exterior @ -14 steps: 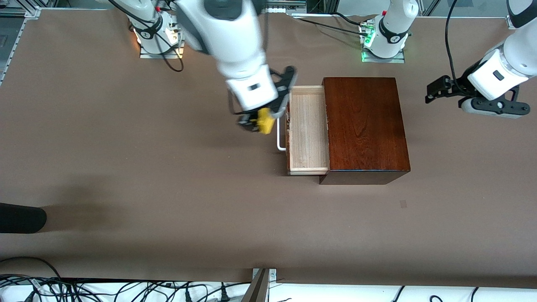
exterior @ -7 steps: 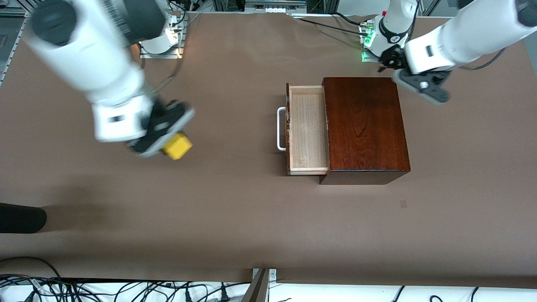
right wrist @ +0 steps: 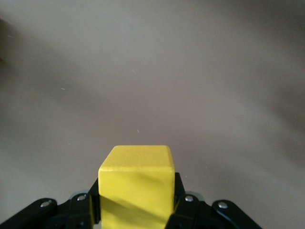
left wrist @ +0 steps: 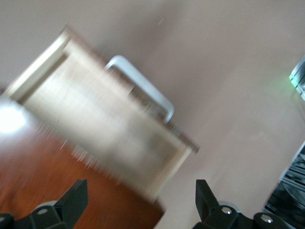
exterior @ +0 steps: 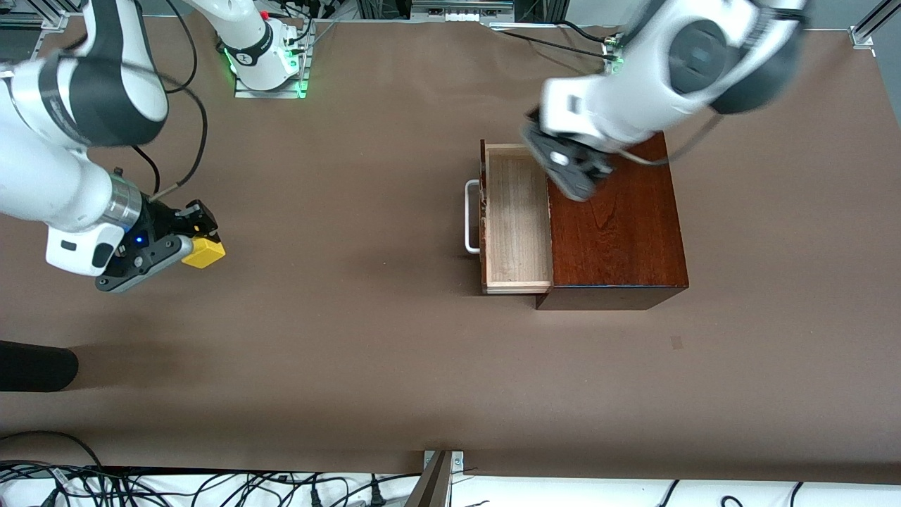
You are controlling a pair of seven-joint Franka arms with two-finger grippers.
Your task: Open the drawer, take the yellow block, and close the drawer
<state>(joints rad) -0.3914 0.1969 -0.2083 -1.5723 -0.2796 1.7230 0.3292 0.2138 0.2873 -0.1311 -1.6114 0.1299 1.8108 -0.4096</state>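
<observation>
Over bare table, right hand (exterior: 184,243) clamps yellow block (exterior: 203,252); left hand (left wrist: 138,202) (blurred) gapes above drawer (exterior: 517,218).

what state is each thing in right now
drawer: pulled open, tray empty
yellow block: out of the drawer, clamped in the right gripper
right gripper: shut on the yellow block, over bare table toward the right arm's end
left gripper: open, over the box beside the drawer

White arms (exterior: 63,183) — black joints, cables.
</observation>
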